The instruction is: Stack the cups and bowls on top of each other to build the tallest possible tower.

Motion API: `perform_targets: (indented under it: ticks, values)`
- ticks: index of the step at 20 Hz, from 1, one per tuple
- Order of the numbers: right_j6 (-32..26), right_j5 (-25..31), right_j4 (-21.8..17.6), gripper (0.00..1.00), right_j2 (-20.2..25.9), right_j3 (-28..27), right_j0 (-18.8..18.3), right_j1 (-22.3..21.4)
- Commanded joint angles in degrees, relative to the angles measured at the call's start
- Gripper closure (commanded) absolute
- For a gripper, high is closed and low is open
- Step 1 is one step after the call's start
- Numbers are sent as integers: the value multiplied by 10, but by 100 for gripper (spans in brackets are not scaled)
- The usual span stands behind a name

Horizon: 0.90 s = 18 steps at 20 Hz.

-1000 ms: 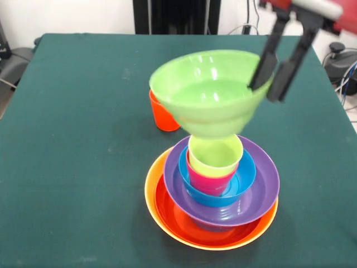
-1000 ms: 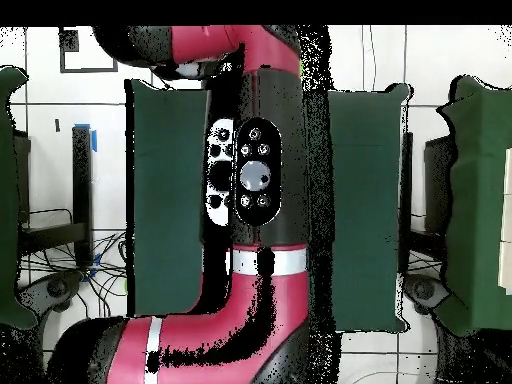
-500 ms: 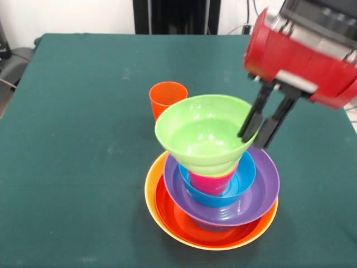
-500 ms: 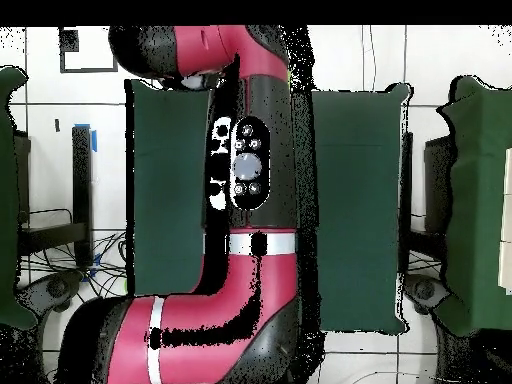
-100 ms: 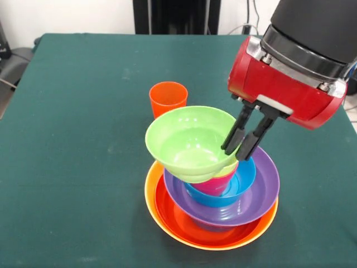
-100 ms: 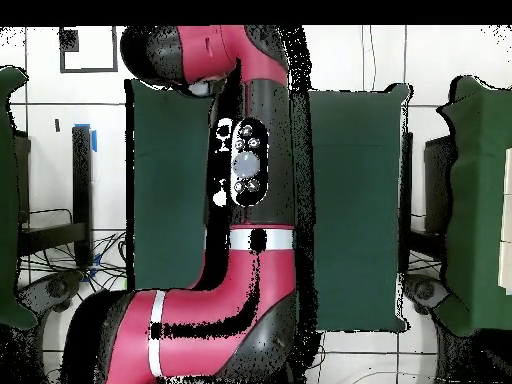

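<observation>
A: Our gripper (image 5: 241,146) stands clamped on the right rim of the small green bowl (image 5: 189,142), one finger inside, one outside. The bowl sits tilted atop the lime green cup (image 5: 230,167), which is nested in the pinkish red cup (image 5: 215,183).

B: And the tower (image 5: 215,195)?

A: Below come a blue bowl (image 5: 237,187), the purple bowl (image 5: 262,190), the red-orange bowl (image 5: 178,215) and the yellow-orange bowl (image 5: 152,192), near the table's (image 5: 67,139) front edge. The orange cup (image 5: 167,99) waits just behind.

B: What worries us?

A: The bowl leans left. Released off-centre, we judge it could slide off or topple the cups.

B: Changed?

A: Half a second ago it rode higher; now it has come down onto the cup. Overhead, the arm (image 6: 250,200) hides everything.
</observation>
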Motion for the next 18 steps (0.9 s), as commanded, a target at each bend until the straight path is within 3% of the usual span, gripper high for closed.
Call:
perform_targets:
  ticks: [1,8,13,18]
  values:
    - [-15,38,-12,100,9,-20,21,-6]
    - [-6,47,9,100,1,-10,22,-7]
    - [38,32,36,100,-21,67,32,-41]
    - [83,-24,60,100,-37,159,43,-70]
